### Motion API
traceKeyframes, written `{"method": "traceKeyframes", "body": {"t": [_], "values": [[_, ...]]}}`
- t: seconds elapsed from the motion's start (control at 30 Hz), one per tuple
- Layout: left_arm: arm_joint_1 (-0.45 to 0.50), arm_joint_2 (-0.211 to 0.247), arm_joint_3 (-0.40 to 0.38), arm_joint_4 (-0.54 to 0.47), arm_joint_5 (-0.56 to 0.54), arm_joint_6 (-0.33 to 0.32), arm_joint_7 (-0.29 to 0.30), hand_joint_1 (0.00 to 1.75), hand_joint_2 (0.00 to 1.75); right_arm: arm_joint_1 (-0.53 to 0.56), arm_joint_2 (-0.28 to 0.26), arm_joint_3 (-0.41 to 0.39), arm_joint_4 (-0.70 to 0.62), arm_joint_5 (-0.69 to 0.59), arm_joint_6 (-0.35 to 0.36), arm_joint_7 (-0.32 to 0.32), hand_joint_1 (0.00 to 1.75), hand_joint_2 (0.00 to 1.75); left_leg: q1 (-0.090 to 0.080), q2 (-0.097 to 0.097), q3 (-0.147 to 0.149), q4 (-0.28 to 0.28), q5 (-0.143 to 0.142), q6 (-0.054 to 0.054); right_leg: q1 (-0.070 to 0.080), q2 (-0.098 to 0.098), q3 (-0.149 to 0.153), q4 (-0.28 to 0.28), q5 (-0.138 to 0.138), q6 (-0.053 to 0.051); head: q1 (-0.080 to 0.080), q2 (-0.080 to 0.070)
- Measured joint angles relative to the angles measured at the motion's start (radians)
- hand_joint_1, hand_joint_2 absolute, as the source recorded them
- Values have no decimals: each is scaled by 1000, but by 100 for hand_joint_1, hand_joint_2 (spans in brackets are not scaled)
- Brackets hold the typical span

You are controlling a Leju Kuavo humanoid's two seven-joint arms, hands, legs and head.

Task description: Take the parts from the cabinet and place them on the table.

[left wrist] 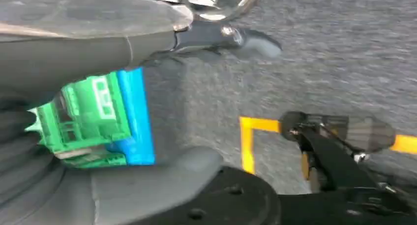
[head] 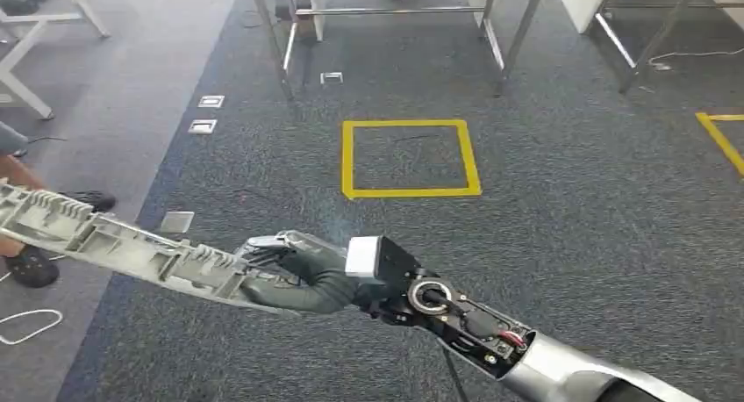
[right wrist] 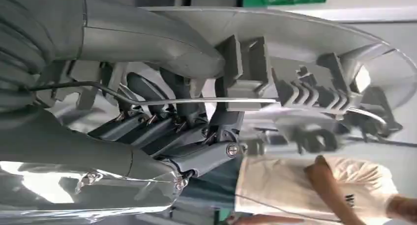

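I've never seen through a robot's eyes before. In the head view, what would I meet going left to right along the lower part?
A person's shoe → long grey ribbed part → right robot hand gripping it → white wrist box → silver arm.

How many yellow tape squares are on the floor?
2. One whole yellow tape square lies on the carpet ahead, beyond the right hand; a second one's corner shows at the right edge, mostly cut off.

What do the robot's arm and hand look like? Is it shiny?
Partly. The right arm has a shiny silver shell, and near the wrist it opens onto black parts with a round metal ring and thin red wires. A small white and black box sits at the wrist. The right hand is dark grey, with a ribbed grey cover, a thick grey thumb and darker fingers.
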Motion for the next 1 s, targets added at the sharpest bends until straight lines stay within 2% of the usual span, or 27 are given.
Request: {"method": "traceKeyframes", "body": {"t": [0.03, 0.1, 0.13, 0.17, 0.2, 0.23, 0.27, 0.3, 0.33, 0.37, 0.4, 0.47, 0.5, 0.57, 0.6, 0.63, 0.67, 0.7, 0.73, 0.77, 0.8, 0.83, 0.87, 0.9, 0.93, 0.97, 1.0], "values": [[2, 0, 0, 0, 1, 0, 0, 0, 175, 1, 0, 1, 0, 0, 2, 0, 175, 175, 4, 2, -53, 39, -40, -8, -3, 0, 23, -5, -16, 1, -2, 0], [6, 2, 0, 0, 3, 0, 0, 0, 175, 3, 0, 2, 0, 0, 1, 0, 175, 175, 9, 5, -123, 36, -161, -16, -11, 1, 74, -12, -55, 5, -2, 0], [9, 3, 0, 0, 3, 0, 1, 0, 175, 3, 0, 2, 1, 0, 0, 0, 175, 175, 11, 6, -141, 2, -196, -19, -17, 4, 103, -12, -76, 10, -3, 0], [14, 5, 0, 0, 4, 0, 2, 0, 175, 3, 0, 2, 2, 0, 1, 0, 175, 175, 13, 8, -149, -50, -191, -20, -22, 5, 130, -12, -97, 15, -3, 0], [18, 7, 0, 0, 4, 2, 2, 0, 175, 5, 0, 2, 4, 0, 2, 0, 175, 175, 15, 11, -150, -119, -133, -24, -27, 6, 157, -12, -120, 21, -3, 0], [23, 8, 0, 0, 5, 2, 2, 0, 175, 7, 0, 3, 6, 0, 4, -2, 175, 175, 17, 22, -148, -203, 3, -24, -28, 4, 174, -14, -144, 28, -3, 0], [31, 7, 0, 0, 6, 2, 3, 0, 175, 8, -1, 3, 9, 0, 4, -3, 175, 175, 18, 39, -157, -286, 160, -24, -24, 6, 197, -7, -169, 33, -3, 0], [27, 8, 0, 0, 8, 2, 3, 0, 175, 11, 0, 6, 10, 0, 7, -5, 175, 175, 15, 53, -148, -275, 168, -18, -17, 7, 199, -17, -192, 42, -3, 0], [24, 10, 0, 0, 8, 2, 3, 0, 175, 8, 3, 7, 8, 3, 7, -4, 175, 175, 15, 41, -140, -268, 166, -11, -17, 1, 234, -36, -215, 47, -2, 0], [21, 8, 0, 0, 8, 2, 3, 0, 175, 6, 5, 7, 8, 3, 6, -3, 175, 175, 20, 37, -131, -267, 152, 1, -14, 2, 257, -19, -194, 57, -7, 0], [16, 5, 0, 0, 8, 2, 5, 0, 175, -2, 8, 6, 8, 2, 3, -3, 175, 175, 19, 35, -116, -265, 137, 10, -16, 2, 232, 32, -166, 62, -7, 0], [15, 5, 0, 0, 8, 3, 5, 0, 175, -4, 9, 9, 7, 3, 9, -5, 175, 175, 19, 25, -80, -266, 114, 25, -19, -1, 120, 217, -104, 68, -2, 0], [14, 5, 0, 0, 8, 3, 5, 0, 175, 0, 9, 10, 7, 3, 9, -5, 175, 175, 17, 23, -58, -269, 96, 29, -18, -2, 61, 286, -117, 69, 4, 0], [15, 6, 0, 0, 8, 3, 5, 0, 175, 5, 9, 10, 8, 3, 8, -4, 175, 175, 13, 15, -4, -279, 58, 36, -15, -1, -31, 342, -220, 66, 6, 0], [16, 8, 0, 0, 10, 3, 5, 0, 175, 8, 9, 10, 8, 3, 8, -2, 175, 175, 10, 9, 31, -287, 37, 37, -15, -1, -66, 335, -283, 63, 4, 0], [17, 9, 0, 0, 11, 2, 5, 0, 175, 10, 9, 10, 10, 3, 7, -1, 175, 175, 6, 4, 69, -295, 14, 39, -14, -1, -95, 307, -327, 58, 5, 0], [18, 10, 0, 0, 11, 2, 5, 0, 175, 11, 9, 10, 11, 3, 7, 0, 175, 175, 1, -1, 105, -301, -6, 40, -9, -1, -113, 263, -327, 52, 5, 0], [20, 10, 0, 0, 11, 1, 5, 0, 175, 13, 9, 10, 11, 3, 7, -1, 175, 175, -4, -3, 142, -308, -30, 41, -5, 0, -127, 196, -267, 39, 5, 0], [23, 10, 0, 0, 11, 1, 5, 0, 175, 14, 8, 10, 13, 3, 7, -1, 175, 175, -7, -3, 173, -316, -53, 42, 2, 1, -135, 116, -134, 22, 5, 0], [33, 0, 0, 0, 13, -1, 5, 0, 175, 19, 5, 11, 18, 3, 8, -1, 175, 175, -1, -2, 187, -320, -73, 45, 14, 3, -144, 20, 77, 4, 3, 0], [24, 3, 0, 0, 14, -3, 4, 0, 175, 24, 4, 12, 19, 2, 7, -5, 175, 175, -6, -18, 210, -317, -93, 35, 29, 14, -143, -14, 153, 6, 3, 0], [19, 2, 0, 0, 13, -3, 2, 0, 175, 25, 5, 13, 19, 3, 6, -2, 175, 175, -3, -16, 226, -336, -113, 31, 34, 15, -117, 3, 118, 13, 3, 0], [16, 3, 0, 0, 13, -4, 1, 0, 175, 20, 8, 11, 15, 3, 5, -3, 175, 175, 2, -17, 258, -339, -110, 29, 33, 16, -106, -1, 98, 9, 2, 0], [12, 3, 0, 0, 12, -5, 1, 0, 175, 11, 12, 13, 14, 4, 4, 0, 175, 175, 3, -15, 244, -303, -82, 24, 34, 15, -88, -2, 84, 4, 8, 0], [5, 3, 0, 0, 11, -5, 1, 0, 175, 6, 18, 12, 14, 3, 3, 0, 175, 175, 1, -13, 205, -218, -49, 19, 25, 20, -57, -8, 71, -1, 6, 0], [4, 3, 0, 0, 11, -5, 1, 0, 175, 6, 17, 12, 14, 3, 5, -1, 175, 175, 2, -5, 145, -120, -12, 13, 23, 18, -37, -14, 53, -1, 5, 0], [1, 3, 1, 0, 11, -5, 1, 0, 175, 7, 19, 14, 14, 3, 5, -2, 175, 175, 2, -1, 75, -35, -6, 7, 20, 16, -15, -18, 33, -5, 3, 0]]}}
